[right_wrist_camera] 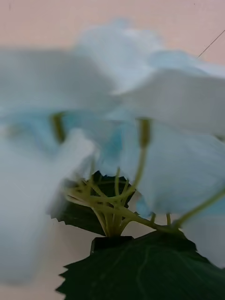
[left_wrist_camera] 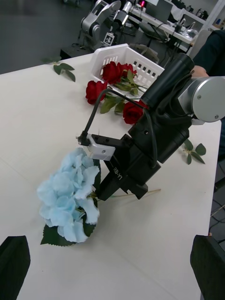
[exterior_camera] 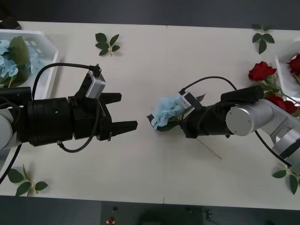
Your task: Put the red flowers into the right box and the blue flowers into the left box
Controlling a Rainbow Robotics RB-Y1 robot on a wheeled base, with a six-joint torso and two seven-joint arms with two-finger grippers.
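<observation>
Right claw [exterior_camera: 183, 123] clamped on blue flower [exterior_camera: 167, 111] stem base, mid surface [exterior_camera: 150, 65]. I judge it light, floppy; hold stem, not petals. Left claw [exterior_camera: 125, 112] wide open, empty, facing it.

Lettering on the right arm's gripper [left_wrist_camera: 105, 194]: "RB-Y1", white on the black housing, running along its side, seen from the left wrist camera.
Tag on a machine in the room behind the desk [left_wrist_camera: 108, 38]: a black-and-white square marker, with no readable words.
Elsewhere: nothing legible.
</observation>
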